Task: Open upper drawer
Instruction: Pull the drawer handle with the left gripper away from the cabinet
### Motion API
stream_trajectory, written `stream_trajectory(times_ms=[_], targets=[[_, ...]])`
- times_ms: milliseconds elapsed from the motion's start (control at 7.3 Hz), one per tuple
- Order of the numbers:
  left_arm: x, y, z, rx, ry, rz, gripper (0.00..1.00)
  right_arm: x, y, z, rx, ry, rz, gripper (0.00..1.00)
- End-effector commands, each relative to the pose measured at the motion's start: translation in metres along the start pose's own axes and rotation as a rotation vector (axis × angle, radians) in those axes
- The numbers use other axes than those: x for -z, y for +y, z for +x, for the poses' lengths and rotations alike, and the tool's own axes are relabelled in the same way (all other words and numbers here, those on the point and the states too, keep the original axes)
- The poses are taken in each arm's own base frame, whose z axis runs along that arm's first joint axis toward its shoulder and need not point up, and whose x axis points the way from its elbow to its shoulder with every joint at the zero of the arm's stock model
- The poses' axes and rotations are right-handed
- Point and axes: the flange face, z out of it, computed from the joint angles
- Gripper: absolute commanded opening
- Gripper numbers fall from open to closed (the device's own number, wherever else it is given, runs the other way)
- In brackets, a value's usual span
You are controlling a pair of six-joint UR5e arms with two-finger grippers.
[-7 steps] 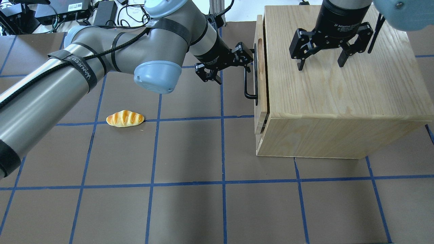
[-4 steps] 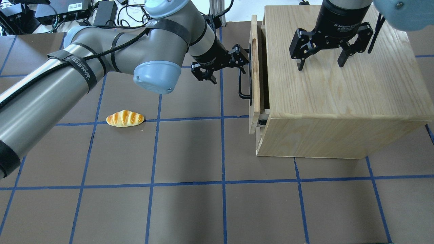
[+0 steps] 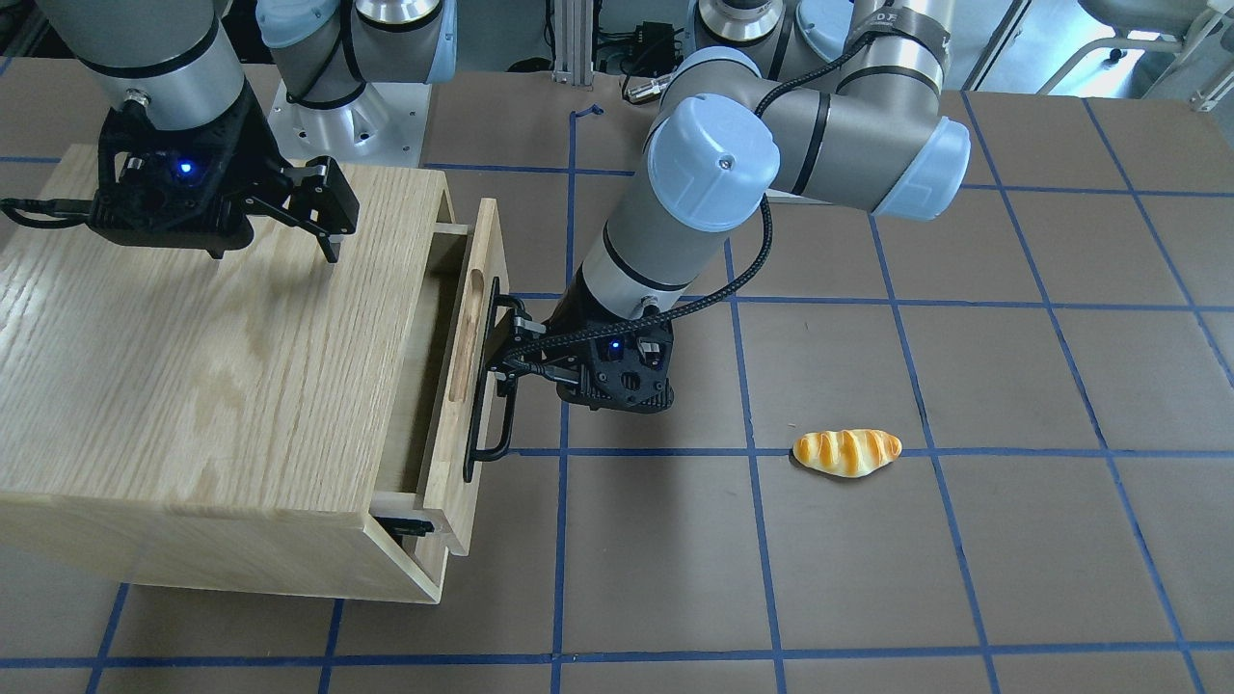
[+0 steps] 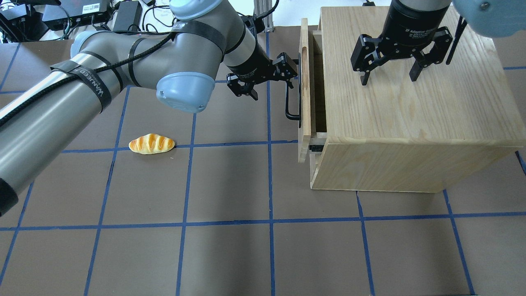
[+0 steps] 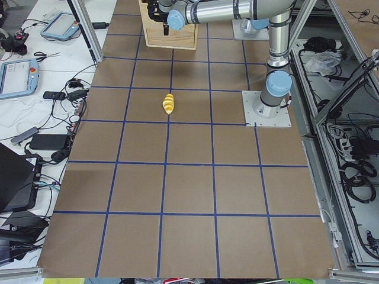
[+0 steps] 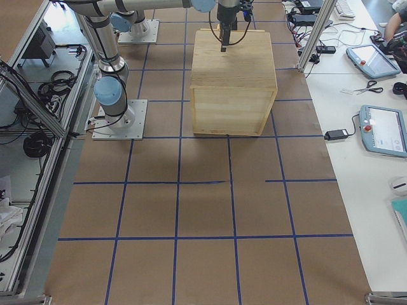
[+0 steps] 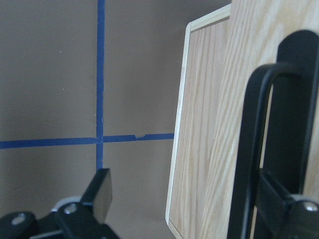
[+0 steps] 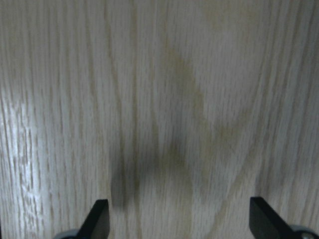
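Note:
The upper drawer stands partly out of the oak cabinet; a dark gap shows behind its front panel. My left gripper is open, with one finger hooked behind the black bar handle and the other out over the table. In the left wrist view the handle runs past the right finger, in front of the drawer front. My right gripper is open and empty, held just above the cabinet top.
A toy bread roll lies on the brown mat left of the cabinet, also seen in the front view. Cables and electronics lie beyond the table's far left edge.
The upper drawer has slid out of the cabinet towards the left. My left gripper moved left with the handle. The right gripper has not moved.

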Motion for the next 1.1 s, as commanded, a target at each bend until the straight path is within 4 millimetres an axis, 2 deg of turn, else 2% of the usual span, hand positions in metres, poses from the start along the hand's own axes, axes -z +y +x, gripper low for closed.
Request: stream_trajectory(times_ms=[0,274,548,685,959], targets=[[0.001,-0.002,-0.005,-0.002,-0.004,0.0,1.0,0.0,0.0,0.0,0.001,0.0,0.0,1.0],[0.007,-0.009,-0.029,0.024,-0.022,-0.035,1.0,0.0,0.0,0.0,0.002,0.0,0.0,1.0],[0.01,-0.01,-0.039,0.028,-0.032,-0.055,1.0,0.0,0.0,0.0,0.001,0.0,0.0,1.0],[0.018,-0.014,-0.052,0.025,-0.039,-0.07,1.0,0.0,0.0,0.0,0.001,0.0,0.0,1.0],[0.025,-0.016,-0.063,0.029,-0.042,-0.072,1.0,0.0,0.0,0.0,0.001,0.0,0.0,1.0]])
